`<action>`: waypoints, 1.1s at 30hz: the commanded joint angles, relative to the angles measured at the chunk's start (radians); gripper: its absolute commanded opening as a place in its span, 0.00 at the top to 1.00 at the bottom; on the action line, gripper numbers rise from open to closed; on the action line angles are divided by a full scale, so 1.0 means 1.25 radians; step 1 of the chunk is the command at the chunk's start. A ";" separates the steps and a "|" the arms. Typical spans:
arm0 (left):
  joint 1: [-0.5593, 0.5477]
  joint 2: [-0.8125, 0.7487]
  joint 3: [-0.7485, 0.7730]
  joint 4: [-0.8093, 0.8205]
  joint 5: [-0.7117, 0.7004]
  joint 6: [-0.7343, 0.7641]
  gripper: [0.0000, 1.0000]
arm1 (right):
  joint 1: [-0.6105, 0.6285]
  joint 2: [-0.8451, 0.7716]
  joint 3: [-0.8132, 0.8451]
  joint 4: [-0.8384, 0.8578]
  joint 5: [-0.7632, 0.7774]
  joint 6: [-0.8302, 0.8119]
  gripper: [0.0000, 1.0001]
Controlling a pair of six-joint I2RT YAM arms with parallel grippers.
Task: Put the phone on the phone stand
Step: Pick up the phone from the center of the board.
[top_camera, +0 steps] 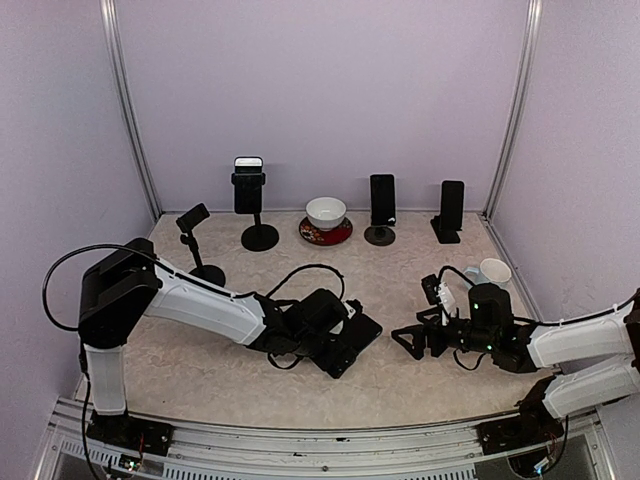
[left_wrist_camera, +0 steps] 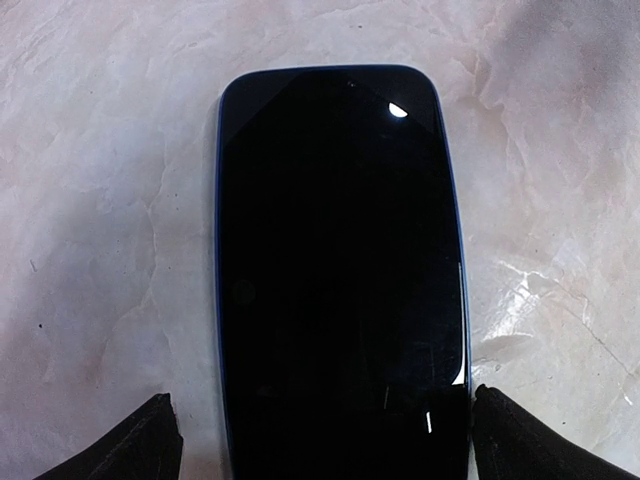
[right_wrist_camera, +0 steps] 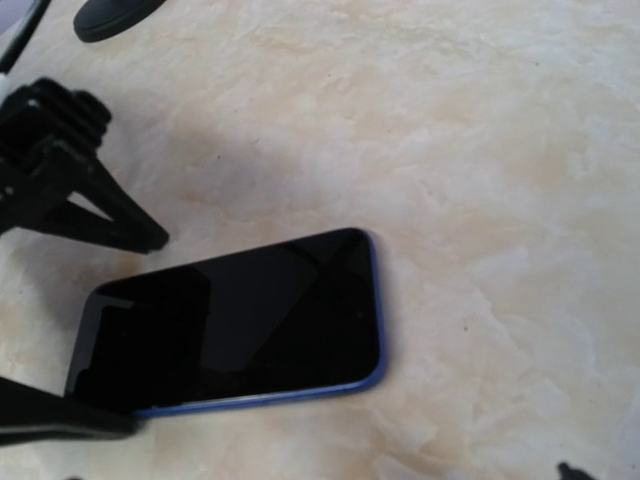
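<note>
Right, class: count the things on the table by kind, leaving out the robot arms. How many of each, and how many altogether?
Phones: 4
Phone stands: 4
White bowl: 1
Red saucer: 1
White cup: 1
Total: 11

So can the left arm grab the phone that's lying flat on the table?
Probably yes. The left gripper hangs open over the phone, a finger on each side of its end, nothing else in the way. It lies flat on the table, so pinching its thin edges may be tricky.
</note>
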 commanded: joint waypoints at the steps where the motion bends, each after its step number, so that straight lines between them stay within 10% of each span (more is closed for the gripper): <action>1: -0.011 0.039 0.010 -0.080 -0.031 0.000 0.01 | -0.008 0.007 0.017 -0.003 -0.002 -0.004 0.00; 33: -0.002 -0.040 -0.046 0.021 -0.013 -0.012 0.41 | -0.008 0.008 0.022 -0.006 -0.016 0.019 0.00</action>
